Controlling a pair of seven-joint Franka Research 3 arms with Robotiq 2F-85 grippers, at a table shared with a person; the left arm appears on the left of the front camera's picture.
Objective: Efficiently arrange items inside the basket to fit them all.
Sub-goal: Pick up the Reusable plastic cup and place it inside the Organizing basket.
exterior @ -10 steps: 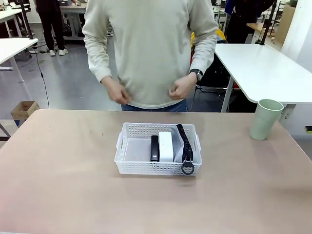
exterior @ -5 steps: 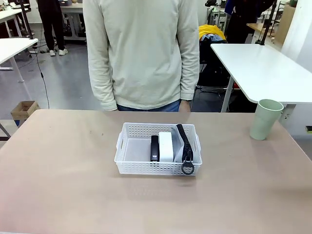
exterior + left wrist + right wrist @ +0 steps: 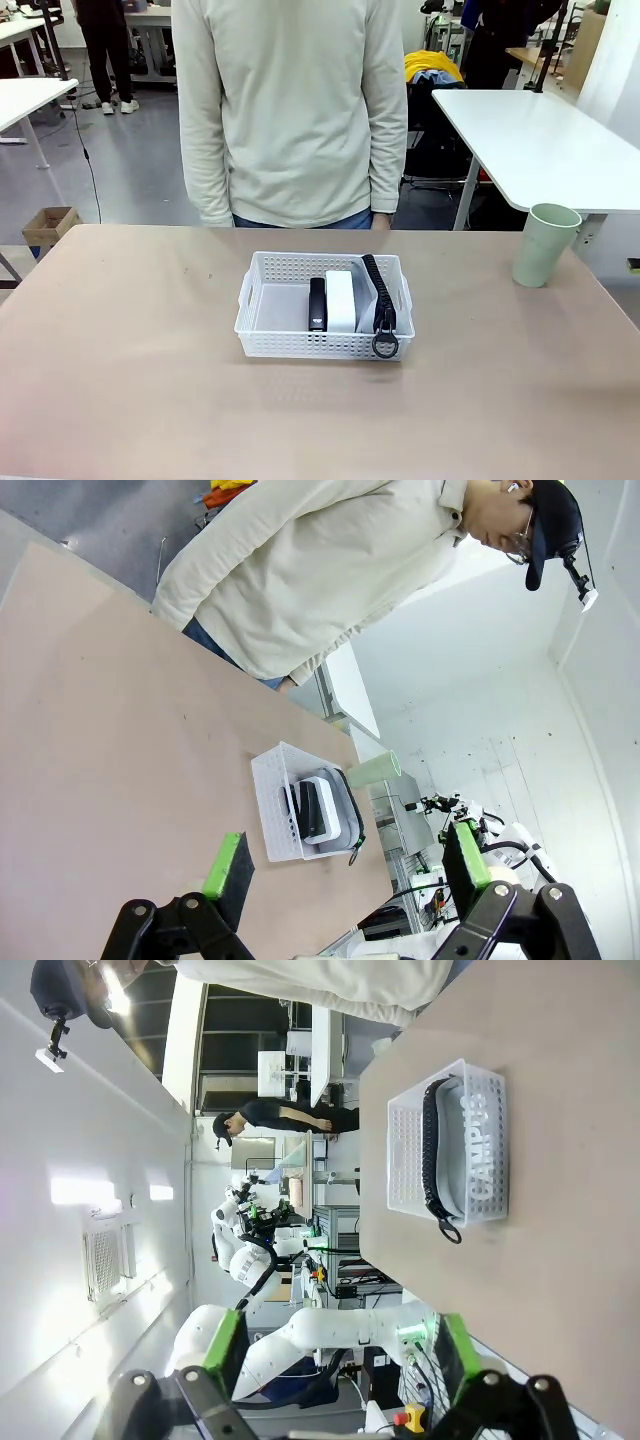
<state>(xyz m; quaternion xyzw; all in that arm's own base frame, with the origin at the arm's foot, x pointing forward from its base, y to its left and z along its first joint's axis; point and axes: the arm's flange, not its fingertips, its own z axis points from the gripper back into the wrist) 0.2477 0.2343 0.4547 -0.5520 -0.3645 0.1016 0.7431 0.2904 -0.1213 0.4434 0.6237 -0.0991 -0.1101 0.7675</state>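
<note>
The white lattice basket (image 3: 290, 343) sits mid-table. Inside it, packed toward its right side, stand a black stapler (image 3: 317, 303), a white block (image 3: 340, 300) and a grey pouch (image 3: 372, 300) whose black zipper ring (image 3: 385, 346) hangs over the front rim. The basket's left part is bare. A pale green cup (image 3: 544, 245) stands upright on the table at far right, outside the basket. In the left wrist view my left gripper (image 3: 345, 865) is open, far from the basket (image 3: 272, 815) and cup (image 3: 373, 770). My right gripper (image 3: 338, 1345) is open too, well apart from the basket (image 3: 405, 1150) and pouch (image 3: 470, 1150).
A person (image 3: 295, 110) stands at the table's far edge with both arms hanging down. A white table (image 3: 540, 140) stands behind at right, and a cardboard box (image 3: 48, 225) sits on the floor at left. Bare tabletop surrounds the basket.
The person's hands dropped from in front of the waist to the sides. Basket, items and cup have not moved.
</note>
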